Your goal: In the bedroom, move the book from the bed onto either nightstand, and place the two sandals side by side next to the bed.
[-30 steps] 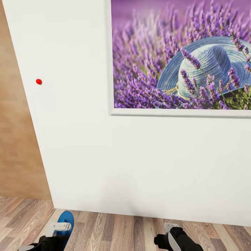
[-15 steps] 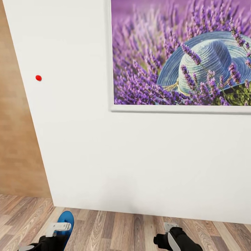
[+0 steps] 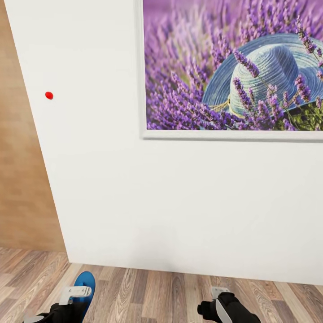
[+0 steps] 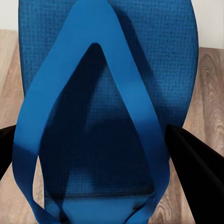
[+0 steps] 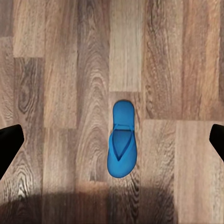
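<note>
One bright blue sandal [image 4: 109, 107] is clamped between the black fingers [image 4: 193, 163] of my left gripper [image 3: 56, 306], which is shut on it. The sandal's toe end [image 3: 85, 285] sticks out past the gripper at the head view's lower left, above the floor. The other blue sandal [image 5: 122, 139] lies flat on the wood plank floor, straight below my right gripper [image 5: 112, 142], whose fingertips stand far apart and hold nothing. That right gripper [image 3: 220, 301] hangs low at the head view's lower right. The book, the bed and the nightstand are out of view.
A white wall [image 3: 134, 202] stands close in front of me, carrying a framed lavender-and-hat picture [image 3: 233, 67] and a small red dot [image 3: 49, 95]. A wood-toned wall [image 3: 22, 188] recedes on the left. Plank floor [image 3: 152, 291] runs along the wall's foot.
The whole head view has shifted slightly: the picture and red dot sit a little higher than before, so the camera moved. Both grippers keep their places, the left still holding the sandal.
</note>
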You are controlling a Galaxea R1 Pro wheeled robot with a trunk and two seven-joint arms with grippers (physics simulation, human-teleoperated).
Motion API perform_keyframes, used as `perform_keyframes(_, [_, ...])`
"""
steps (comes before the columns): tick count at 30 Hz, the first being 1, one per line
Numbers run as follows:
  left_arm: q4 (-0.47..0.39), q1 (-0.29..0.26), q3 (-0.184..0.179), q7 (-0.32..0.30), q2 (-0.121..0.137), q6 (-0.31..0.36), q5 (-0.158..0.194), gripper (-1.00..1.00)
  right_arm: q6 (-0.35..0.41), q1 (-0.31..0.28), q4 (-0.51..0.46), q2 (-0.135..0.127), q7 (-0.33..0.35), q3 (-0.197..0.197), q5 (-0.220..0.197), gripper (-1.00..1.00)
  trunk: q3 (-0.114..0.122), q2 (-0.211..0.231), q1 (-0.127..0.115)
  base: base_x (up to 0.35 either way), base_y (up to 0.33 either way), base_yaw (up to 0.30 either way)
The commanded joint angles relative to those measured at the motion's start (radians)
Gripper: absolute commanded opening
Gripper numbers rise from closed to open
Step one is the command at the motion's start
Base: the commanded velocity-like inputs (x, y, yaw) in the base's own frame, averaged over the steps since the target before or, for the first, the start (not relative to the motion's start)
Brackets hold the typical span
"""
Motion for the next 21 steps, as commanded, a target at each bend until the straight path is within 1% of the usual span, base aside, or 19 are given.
perform_keyframes(1, [-0.001,0.0,0.001,-0.002,0.0,0.005,0.006,-1.0,0.005,0.0,-0.002,0.001,-0.001,-0.007,0.001,1.0,-0.004,-0.008,0.004,0.0,0.0,0.0])
perform_keyframes(21, [-0.001,0.0,0.002,-0.003,0.0,0.003,0.005,-1.0,0.011,-0.008,-0.002,0.006,-0.013,-0.008,0.0,1.0,-0.067,-0.148,0.081,0.0,0.0,0.0])
